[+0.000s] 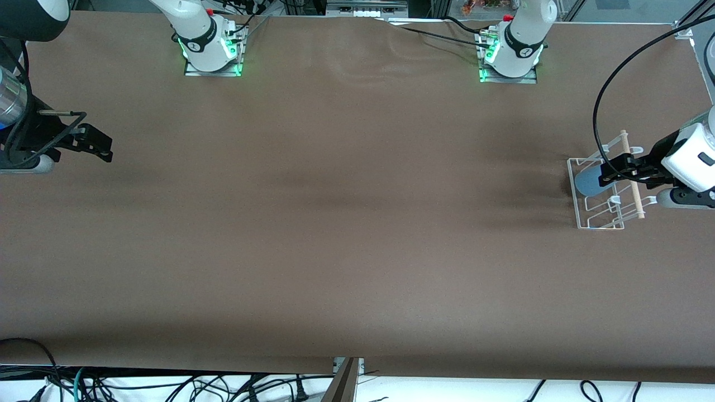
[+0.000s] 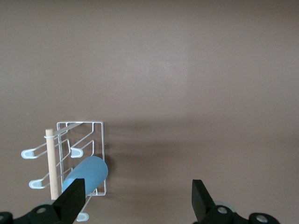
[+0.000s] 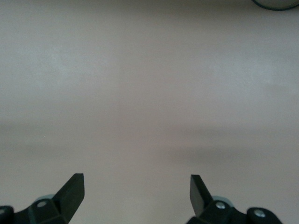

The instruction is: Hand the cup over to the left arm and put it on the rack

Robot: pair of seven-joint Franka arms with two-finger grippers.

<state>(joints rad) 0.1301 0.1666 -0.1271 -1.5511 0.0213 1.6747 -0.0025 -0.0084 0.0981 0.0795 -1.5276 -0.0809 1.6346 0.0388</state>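
At the left arm's end of the worktop, about midway between the robots' edge and the front camera's edge:
Rack: the white wire rack (image 1: 606, 192) is standing on the brown table (image 1: 346, 223), with its light wooden dowel (image 1: 632, 174) lying across the top of it.
Cup: the light-blue cup (image 1: 588, 181) is lying on its side in the rack, resting on the wires at the part of the rack toward the middle of the worktop; in the left wrist view the cup (image 2: 88, 173) is sitting just beside the dowel (image 2: 51, 163) and inside the rack's (image 2: 96, 140) frame.
Left gripper: the left gripper (image 1: 613, 172) is hanging over the rack, above the cup; its fingers (image 2: 72, 198) are standing wide apart and nothing is sitting between them, so it is released and is not gripping the cup.
Left arm: the left arm (image 1: 690, 159) is reaching in over the end edge of the worktop, with a black cable (image 1: 614, 72) looping above it.
Right gripper: the right gripper (image 1: 103, 146) is waiting over bare table at the right arm's end of the worktop; its fingers (image 3: 72, 189) are spread apart, released, with nothing between them.
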